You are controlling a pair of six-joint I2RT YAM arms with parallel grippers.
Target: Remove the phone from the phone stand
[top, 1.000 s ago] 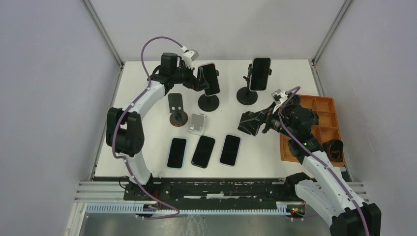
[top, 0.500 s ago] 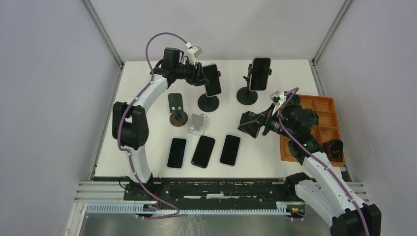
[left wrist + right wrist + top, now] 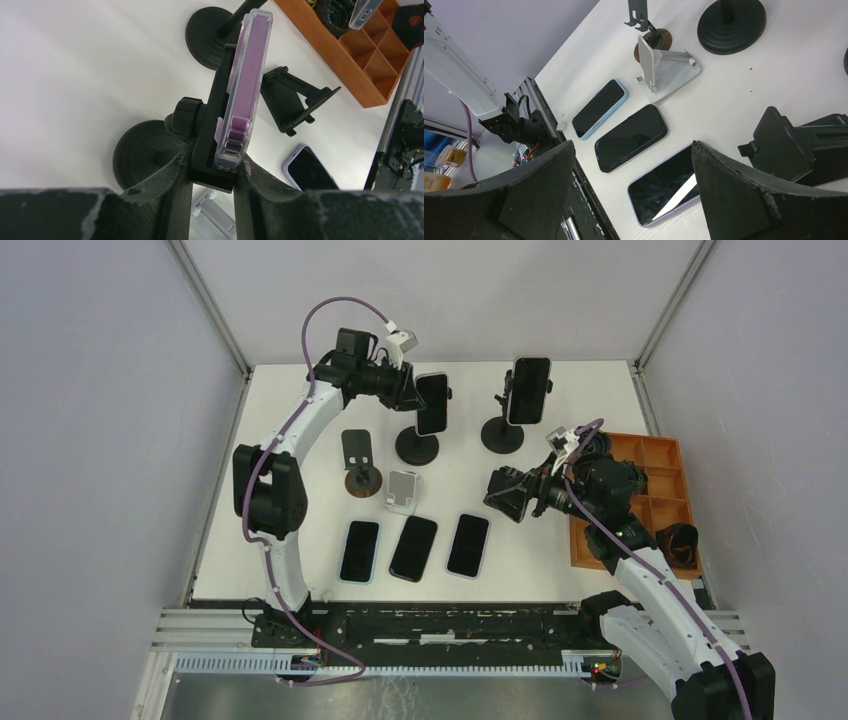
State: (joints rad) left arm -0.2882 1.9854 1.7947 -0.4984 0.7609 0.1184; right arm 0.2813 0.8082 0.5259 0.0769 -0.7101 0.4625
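Observation:
A phone in a clear purple case stands upright in the clamp of a black phone stand at the back of the table. My left gripper reaches it from the left. In the left wrist view its fingers press from both sides on the phone's lower end and the stand's black cradle. The stand's round base lies behind. My right gripper hangs open at mid right, and in the right wrist view nothing sits between the right gripper jaws.
A second phone sits on another black stand at the back. Three phones lie flat near the front. A small dark stand and a white one stand mid-table. An orange tray is at the right.
My left gripper has closed from wide open onto the phone and its cradle. The left arm has moved a little, and the stand has shifted slightly left. The right arm has barely moved.

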